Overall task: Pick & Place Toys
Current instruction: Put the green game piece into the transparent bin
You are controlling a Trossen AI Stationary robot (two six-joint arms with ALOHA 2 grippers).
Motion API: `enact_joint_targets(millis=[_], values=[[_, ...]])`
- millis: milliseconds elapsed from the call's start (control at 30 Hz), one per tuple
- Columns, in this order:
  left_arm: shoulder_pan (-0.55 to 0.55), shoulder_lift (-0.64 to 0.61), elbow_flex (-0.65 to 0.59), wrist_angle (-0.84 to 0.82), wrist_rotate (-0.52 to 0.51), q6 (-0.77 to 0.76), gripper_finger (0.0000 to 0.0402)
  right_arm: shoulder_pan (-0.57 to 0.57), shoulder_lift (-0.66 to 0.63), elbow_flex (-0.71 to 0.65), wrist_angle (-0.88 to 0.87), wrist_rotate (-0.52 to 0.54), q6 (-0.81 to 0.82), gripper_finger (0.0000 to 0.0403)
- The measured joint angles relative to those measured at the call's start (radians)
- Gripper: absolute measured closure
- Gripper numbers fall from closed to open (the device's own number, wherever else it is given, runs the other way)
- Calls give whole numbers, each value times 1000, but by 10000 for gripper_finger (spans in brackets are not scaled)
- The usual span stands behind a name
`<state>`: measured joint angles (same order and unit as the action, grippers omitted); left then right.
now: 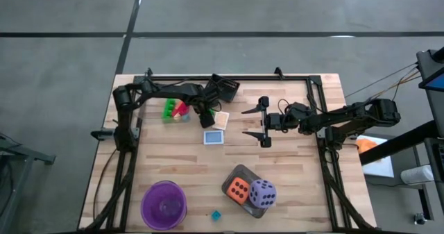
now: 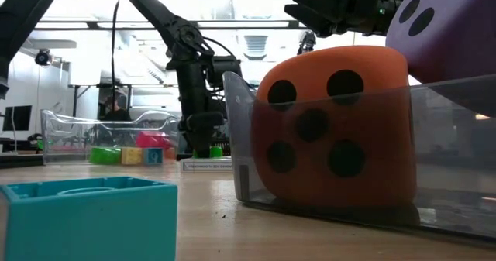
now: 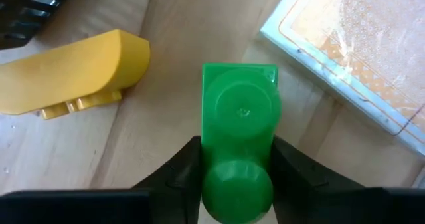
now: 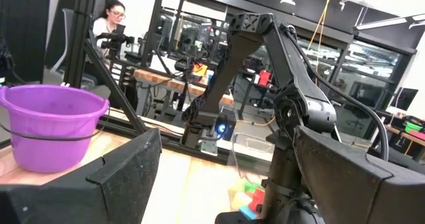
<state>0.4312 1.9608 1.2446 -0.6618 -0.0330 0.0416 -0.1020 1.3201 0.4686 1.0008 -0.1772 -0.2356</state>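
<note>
High view: left gripper [image 1: 207, 116] is low near the table's [image 1: 291, 185] far edge, beside two cards [image 1: 214, 137]; its grip is unclear here. Right gripper [image 1: 264, 128] hovers mid-table, fingers spread wide, empty. Two dice, orange [image 1: 238, 189] and purple [image 1: 262, 193], sit in a grey tray [image 1: 243, 171] by the near edge; a purple bowl [image 1: 164, 205] stands toward the near left corner.

Low view: one teal block [image 2: 85, 214] lies nearest, and the orange die fills part of the tray.

Left wrist view: fingers [image 3: 174, 176] pinch one green block [image 3: 239, 139]; one yellow block [image 3: 73, 71] lies beside it, apart.

Right wrist view: fingers [image 4: 113, 171] wide apart, nothing between.
</note>
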Motion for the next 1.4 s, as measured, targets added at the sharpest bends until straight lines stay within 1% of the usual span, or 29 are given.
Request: enact_joint_targets(millis=[100,200,333,467,600,800,900,1067,1200,1300,1400], values=[[-12,-9,10,-21,3,-4,276,0,0,0,0,0,0,64],[-28,-47,27,-35,3,-4,276,0,0,0,0,0,0,64],[-46,-138,28,-17,3,-4,276,0,0,0,0,0,0,64],[-53,-271,-3,36,3,4,276,0,0,0,-3,0,0,64],[-52,-445,-120,179,39,24,276,0,0,0,-5,0,0,64],[-50,-740,-422,457,161,36,276,0,0,0,-7,0,2,64],[-43,-882,-560,522,149,-26,276,0,0,0,-7,-3,3,64],[22,-1060,-714,494,34,-184,276,0,0,0,-6,-3,2,64],[98,-1127,-773,466,25,-229,276,0,0,0,-6,-3,3,64],[165,-1126,-787,443,7,-231,276,0,0,0,-4,-3,3,64],[234,-1099,-793,405,0,-232,276,0,0,0,-2,-3,5,64]])
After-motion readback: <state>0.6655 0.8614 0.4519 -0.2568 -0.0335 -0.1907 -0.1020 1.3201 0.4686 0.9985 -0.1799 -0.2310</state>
